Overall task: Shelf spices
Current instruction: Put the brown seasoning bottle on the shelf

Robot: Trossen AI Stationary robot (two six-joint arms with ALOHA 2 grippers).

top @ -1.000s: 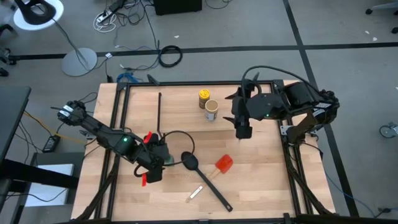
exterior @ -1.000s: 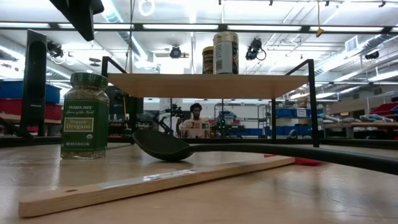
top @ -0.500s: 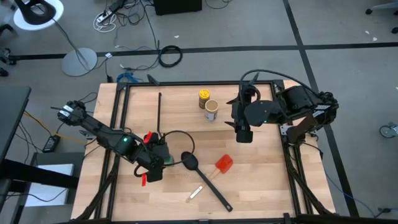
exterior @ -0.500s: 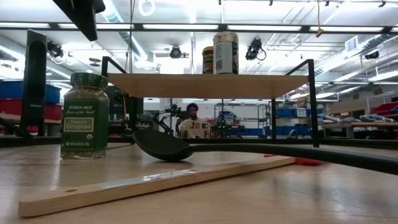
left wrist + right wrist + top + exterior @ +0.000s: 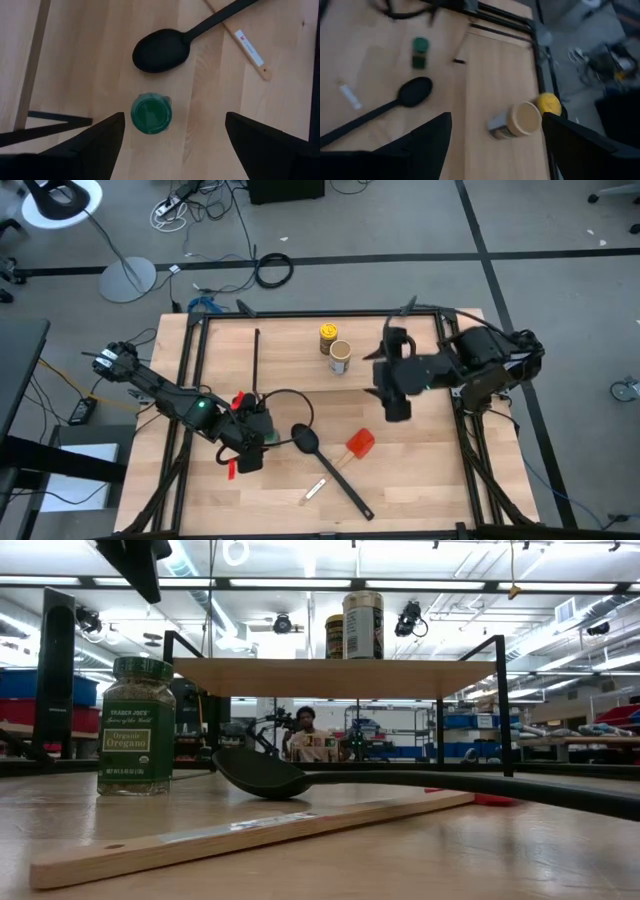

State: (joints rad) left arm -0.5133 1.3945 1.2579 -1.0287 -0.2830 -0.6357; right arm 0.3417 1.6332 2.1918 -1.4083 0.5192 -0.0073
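The green-topped jar (image 5: 136, 726) stands upright on the table, left of the shelf (image 5: 320, 678). My left gripper (image 5: 247, 448) hangs open above it; in the left wrist view its fingers stand on either side of the green lid (image 5: 151, 113) without touching. The yellow jar (image 5: 328, 335) and the tan jar (image 5: 340, 357) stand side by side on the shelf's wooden top, as the low view shows (image 5: 362, 625). My right gripper (image 5: 396, 400) is open in the air, to the right of those two jars; its wrist view shows the tan jar (image 5: 519, 120) and the yellow one (image 5: 549, 104) to the right of it.
A black spoon (image 5: 306, 439) lies right of the green jar, its handle running toward the near edge. A red spatula (image 5: 360, 443) with a wooden handle (image 5: 315, 490) lies beside it. A black cable loop (image 5: 285, 405) sits by the left gripper. A person (image 5: 305, 735) is in the room beyond.
My right gripper has drawn away from the two jars on the shelf, toward the table's near edge and a little to the right, staying open. The jars have kept their places.
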